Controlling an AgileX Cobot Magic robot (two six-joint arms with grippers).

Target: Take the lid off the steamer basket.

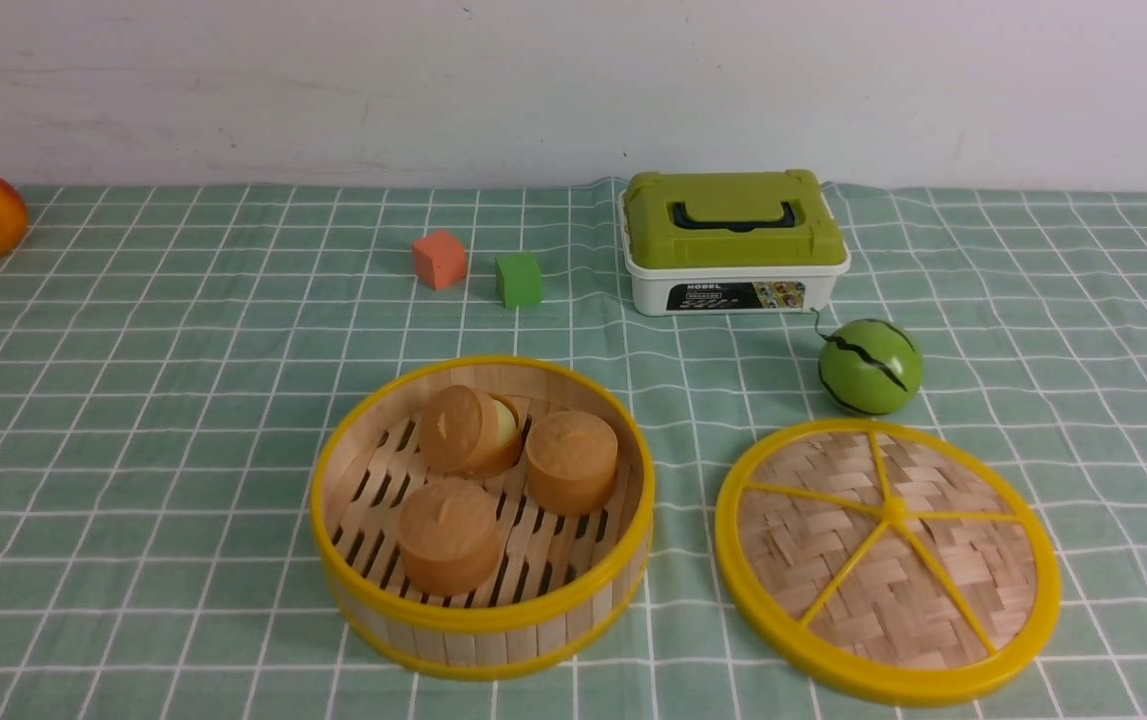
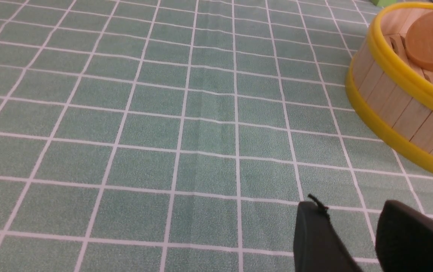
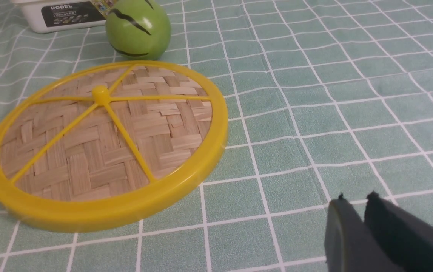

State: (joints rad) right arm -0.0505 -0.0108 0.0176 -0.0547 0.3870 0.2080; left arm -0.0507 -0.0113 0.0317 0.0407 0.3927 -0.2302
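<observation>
Now the green checked tablecloth (image 1: 133, 400) carries everything. On it the flat round woven-bamboo lid with yellow rim and spokes (image 1: 888, 560) lies beside, to the right of, the open round bamboo-slat steamer basket (image 1: 481, 515), apart from it. Three tan round lidded pots sit inside the basket. A small green striped melon (image 1: 870, 366) sits just behind the lid. The left gripper (image 2: 352, 223) shows a clear gap, empty; the right gripper (image 3: 354, 206) is parted only a sliver, holding nothing.
</observation>
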